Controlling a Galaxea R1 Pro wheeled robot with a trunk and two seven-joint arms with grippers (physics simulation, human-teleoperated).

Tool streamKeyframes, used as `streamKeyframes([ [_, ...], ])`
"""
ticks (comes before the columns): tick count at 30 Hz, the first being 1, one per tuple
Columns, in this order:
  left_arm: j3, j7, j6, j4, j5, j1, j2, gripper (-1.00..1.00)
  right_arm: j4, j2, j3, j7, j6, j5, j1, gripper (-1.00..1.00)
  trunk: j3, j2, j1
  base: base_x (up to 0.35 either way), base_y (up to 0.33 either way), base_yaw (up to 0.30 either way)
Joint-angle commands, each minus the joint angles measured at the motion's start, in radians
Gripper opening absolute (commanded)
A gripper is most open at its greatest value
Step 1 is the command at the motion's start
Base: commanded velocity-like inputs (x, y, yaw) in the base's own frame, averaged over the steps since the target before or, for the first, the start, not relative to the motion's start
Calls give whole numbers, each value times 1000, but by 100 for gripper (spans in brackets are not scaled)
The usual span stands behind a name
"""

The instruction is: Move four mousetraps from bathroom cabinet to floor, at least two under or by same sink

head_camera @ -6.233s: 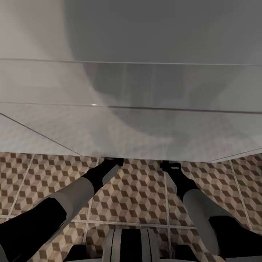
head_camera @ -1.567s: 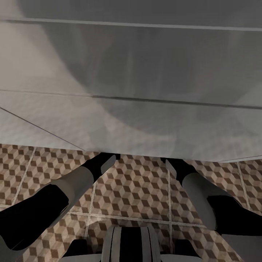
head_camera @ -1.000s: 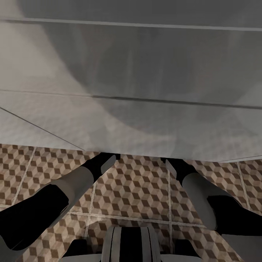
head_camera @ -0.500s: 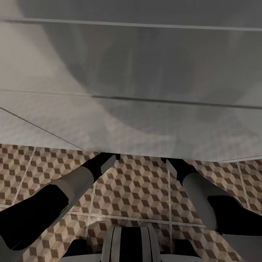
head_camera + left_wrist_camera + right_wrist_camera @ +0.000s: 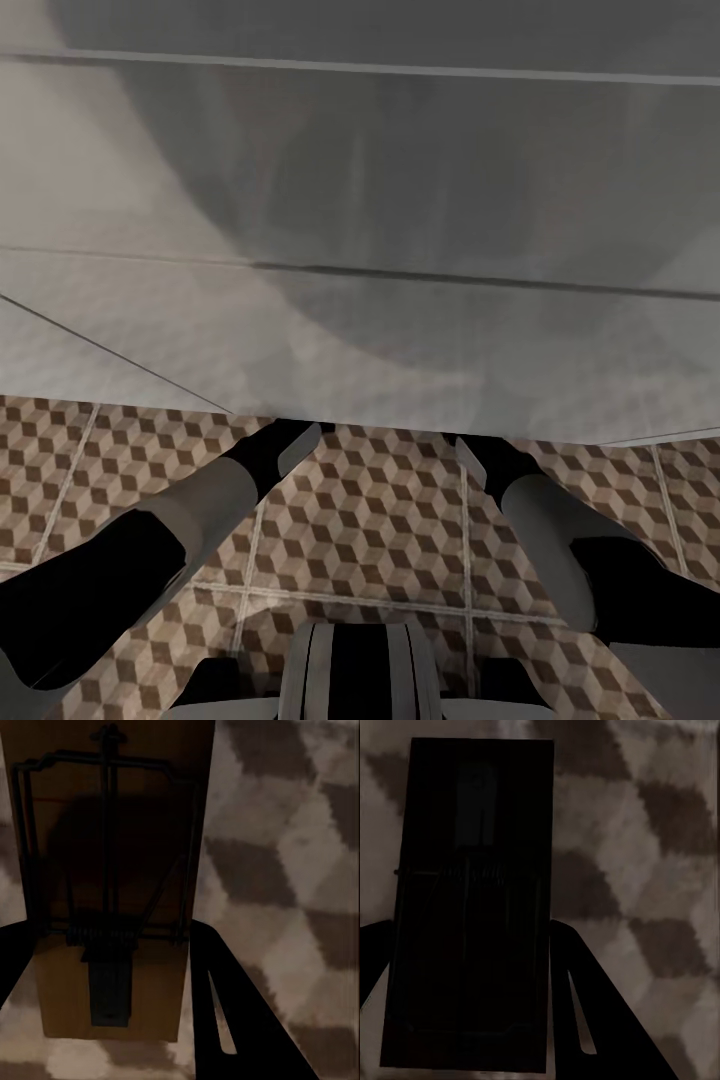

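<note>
Both arms reach forward under a white overhanging surface point(image 5: 360, 300), over the cube-pattern bathroom floor point(image 5: 390, 520). Left gripper point(image 5: 112, 967) has its fingers clamped on both sides of a brown mousetrap point(image 5: 112, 870), floor tiles close behind it. Right gripper point(image 5: 472, 967) likewise grips a second mousetrap point(image 5: 472, 892), shadowed nearly black.

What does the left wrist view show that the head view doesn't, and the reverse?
Left wrist view: a mousetrap between the left gripper fingers, close over the tiles. Head view: both forearms reaching under a wide white surface, plus the robot's trunk. Both show the cube-pattern floor.
</note>
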Motion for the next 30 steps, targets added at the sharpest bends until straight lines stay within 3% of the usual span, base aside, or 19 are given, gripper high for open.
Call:
streamKeyframes([
  [1,0,0,-4,-6,-3,0,0,-100,0,0,0,0,-6,-2,0,-100,0,0,0,0,0,0],
  [12,0,-1,-8,-58,32,7,0,-100,0,2,1,0,-13,-2,1,-100,0,0,0,0,0,0],
  [25,-1,0,-6,-53,66,7,-3,-100,8,4,1,0,-14,-5,1,-100,0,0,0,0,0,0],
  [26,0,-1,-5,-53,66,7,-3,-100,9,5,1,0,-14,-5,1,-100,0,0,0,0,0,0],
  [27,0,0,-5,-53,-1,2,-3,-100,9,5,0,0,-13,-5,1,-100,0,0,0,0,0,0],
  [30,0,0,-3,-53,-1,2,-4,-100,12,6,1,0,-12,-5,-1,-100,0,0,0,0,0,0],
])
